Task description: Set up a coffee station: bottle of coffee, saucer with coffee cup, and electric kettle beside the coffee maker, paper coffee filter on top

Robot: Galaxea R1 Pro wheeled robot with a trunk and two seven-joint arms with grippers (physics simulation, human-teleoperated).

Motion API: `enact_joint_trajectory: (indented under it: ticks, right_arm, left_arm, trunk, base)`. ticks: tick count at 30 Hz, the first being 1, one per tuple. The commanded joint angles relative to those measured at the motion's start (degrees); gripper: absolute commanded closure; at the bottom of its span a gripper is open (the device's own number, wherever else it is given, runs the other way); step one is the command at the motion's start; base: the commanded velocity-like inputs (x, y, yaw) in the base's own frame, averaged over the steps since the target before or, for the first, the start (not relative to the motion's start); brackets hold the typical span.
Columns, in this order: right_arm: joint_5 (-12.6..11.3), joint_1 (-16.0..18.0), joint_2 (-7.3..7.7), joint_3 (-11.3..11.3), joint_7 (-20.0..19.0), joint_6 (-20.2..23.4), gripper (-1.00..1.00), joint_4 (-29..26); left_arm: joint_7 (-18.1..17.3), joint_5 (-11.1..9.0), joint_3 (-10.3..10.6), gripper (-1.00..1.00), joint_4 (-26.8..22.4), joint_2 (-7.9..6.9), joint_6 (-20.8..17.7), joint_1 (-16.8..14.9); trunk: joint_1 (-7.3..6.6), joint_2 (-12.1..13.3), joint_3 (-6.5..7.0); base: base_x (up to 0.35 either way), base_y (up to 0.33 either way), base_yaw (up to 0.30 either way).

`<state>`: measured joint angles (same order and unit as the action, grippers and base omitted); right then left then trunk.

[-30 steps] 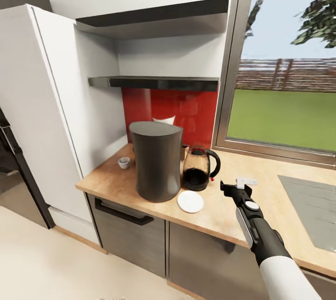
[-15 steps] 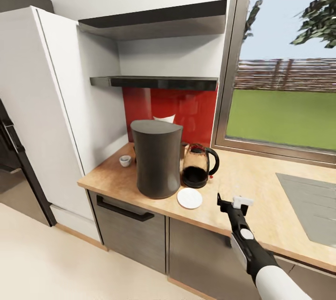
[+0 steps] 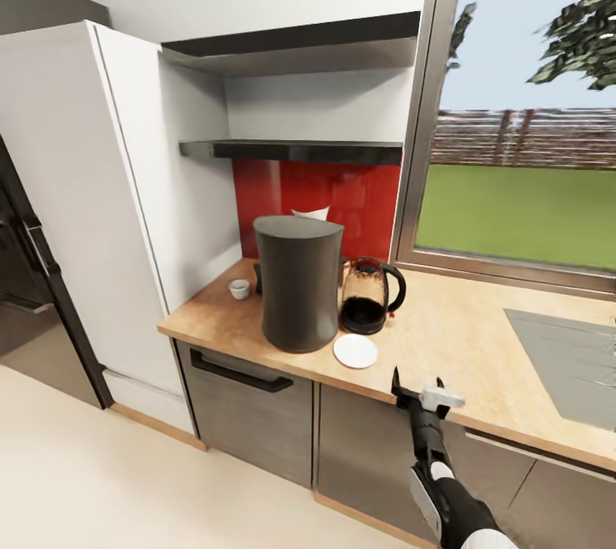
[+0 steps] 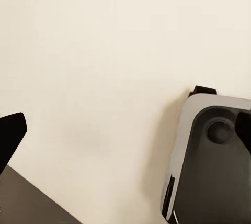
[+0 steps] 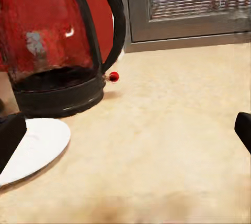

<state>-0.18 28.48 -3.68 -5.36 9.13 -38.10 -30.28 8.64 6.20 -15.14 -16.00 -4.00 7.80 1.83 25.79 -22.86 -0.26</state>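
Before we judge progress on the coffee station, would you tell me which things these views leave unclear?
- Paper filter: head view, just a white tip shows behind the coffee maker, so its resting place is unclear.
- Coffee cup: head view, too small to see contents.
- Electric kettle: right wrist view, top cut off by the edge.
- Saucer: right wrist view, partly covered by a tool finger.
- Left tool: left wrist view, fingertips cut off at the edges.

Matt dark coffee maker, glassy electric kettle, smooth white saucer, wood-look countertop, glossy red backsplash

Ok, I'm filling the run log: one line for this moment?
right gripper: open, empty, at counter edge | white round saucer: bare, by dark cylindrical coffee maker | glass electric kettle: beside it
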Motion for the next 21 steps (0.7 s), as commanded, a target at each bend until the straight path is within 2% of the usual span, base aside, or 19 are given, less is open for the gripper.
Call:
enact_joint_trajectory:
  ticks: [1,3,5,9,13,16,21]
  right_arm:
    - [0.03,-0.86,-0.11,-0.15,1.42,-1.27,-1.0,0.5]
    - [-0.09,-1.75,-0.19,-0.17,3.89,-3.52,-1.0,2.46]
    - [-0.05,-2.25,-0.26,-0.18,5.62,-8.47,-1.0,6.93]
    - [-0.04,-2.43,-0.2,-0.18,6.08,-12.97,-1.0,12.27]
    - [-0.03,-2.7,-0.26,-0.18,6.11,-21.81,-1.0,21.67]
    - [0.11,-2.72,-0.98,-0.14,5.92,-21.9,-1.0,25.41]
    - [0.18,-2.76,-1.53,-0.31,5.98,-21.9,-1.0,28.05]
  left_arm:
    - [0.06,0.62,-0.33,-1.0,-0.05,0.04,0.11,0.02]
    - [0.06,0.6,-0.33,-1.0,-0.07,0.04,0.11,-0.02]
    - [0.06,0.61,-0.33,-1.0,-0.06,-0.05,0.07,-0.04]
    - [0.06,0.58,-0.33,-1.0,-0.01,-0.08,0.04,0.0]
    - [-0.07,0.56,-0.33,-1.0,0.02,0.0,0.06,-0.01]
    - [-0.17,0.56,-0.33,-1.0,0.07,0.08,0.03,-0.02]
    - [-0.27,0.65,-0.29,-1.0,0.09,0.12,-0.03,0.01]
  trunk:
    - [0.0,-0.06,-0.01]
    - [0.0,-0.06,-0.01]
    - [0.0,-0.06,-0.01]
    - [0.0,-0.06,-0.01]
    - [0.0,-0.06,-0.01]
    - [0.0,-0.06,-0.01]
    - [0.0,-0.06,-0.01]
  base:
    - [-0.271,0.089,0.0]
    - [-0.292,0.095,0.0]
    - [-0.177,0.045,0.0]
    - [-0.043,0.011,0.0]
    - [-0.004,0.001,0.0]
    - [0.0,0.0,0.0]
    - [0.0,0.0,0.0]
